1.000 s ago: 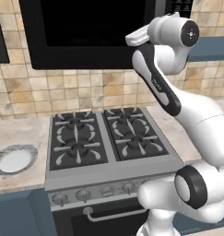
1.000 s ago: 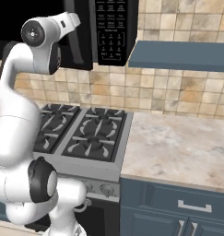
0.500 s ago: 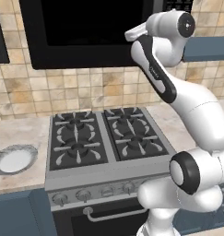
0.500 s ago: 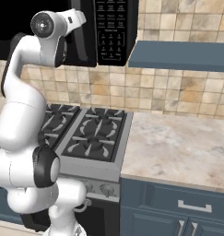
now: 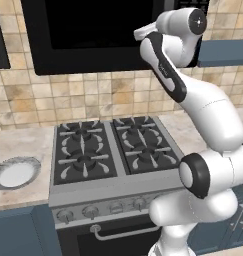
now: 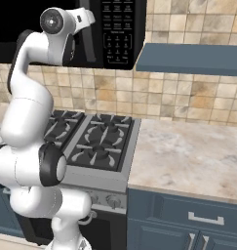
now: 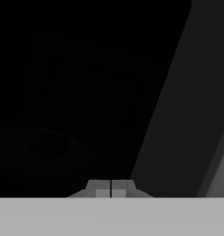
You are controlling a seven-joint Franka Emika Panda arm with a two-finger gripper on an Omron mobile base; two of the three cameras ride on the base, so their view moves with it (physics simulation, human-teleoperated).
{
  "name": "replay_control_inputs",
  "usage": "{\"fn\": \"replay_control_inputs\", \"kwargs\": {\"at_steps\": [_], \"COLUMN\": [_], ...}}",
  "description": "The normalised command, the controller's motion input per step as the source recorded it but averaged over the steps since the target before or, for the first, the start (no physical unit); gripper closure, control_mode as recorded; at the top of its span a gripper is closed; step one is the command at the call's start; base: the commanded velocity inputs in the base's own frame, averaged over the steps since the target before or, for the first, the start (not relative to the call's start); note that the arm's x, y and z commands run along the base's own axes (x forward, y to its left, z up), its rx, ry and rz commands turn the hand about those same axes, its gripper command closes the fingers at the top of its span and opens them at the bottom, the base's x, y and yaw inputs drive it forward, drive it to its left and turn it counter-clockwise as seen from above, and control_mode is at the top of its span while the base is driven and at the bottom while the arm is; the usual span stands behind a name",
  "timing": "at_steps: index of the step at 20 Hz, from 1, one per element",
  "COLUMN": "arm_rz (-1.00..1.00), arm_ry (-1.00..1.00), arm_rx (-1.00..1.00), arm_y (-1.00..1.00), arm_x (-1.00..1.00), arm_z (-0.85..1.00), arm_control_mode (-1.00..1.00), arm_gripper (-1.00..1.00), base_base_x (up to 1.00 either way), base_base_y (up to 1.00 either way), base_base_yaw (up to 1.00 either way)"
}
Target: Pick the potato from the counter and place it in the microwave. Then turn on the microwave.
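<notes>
The claw [image 7: 110,189] is seen pressed shut on nothing, the microwave [image 7: 85,92] door directly ahead. The potato cannot be located; judged firm, light, best grasped across its middle.

We can read no words or numbers here. The big black microwave [image 6: 115,29] above the stove has a pad of small buttons [image 6: 118,28] with tiny white marks on them, but they are too small and blurry for us to read.
</notes>
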Motion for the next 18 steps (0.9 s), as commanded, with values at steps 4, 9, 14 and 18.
{"fn": "replay_control_inputs", "kwargs": {"at_steps": [4,9,14,18], "arm_rz": [0.01,0.01,0.02,0.01], "arm_ry": [0.03,0.04,0.0,0.0], "arm_rx": [0.02,0.01,0.0,0.0], "arm_y": [0.0,0.0,0.0,0.0], "arm_x": [0.46,0.39,-0.54,-0.97], "arm_z": [0.0,0.0,0.0,0.0], "arm_control_mode": [-1.0,-1.0,-1.0,-1.0], "arm_gripper": [1.0,1.0,1.0,1.0], "base_base_x": [0.0,0.0,0.0,0.0], "base_base_y": [0.0,0.0,0.0,0.0], "base_base_yaw": [0.0,0.0,0.0,0.0]}}
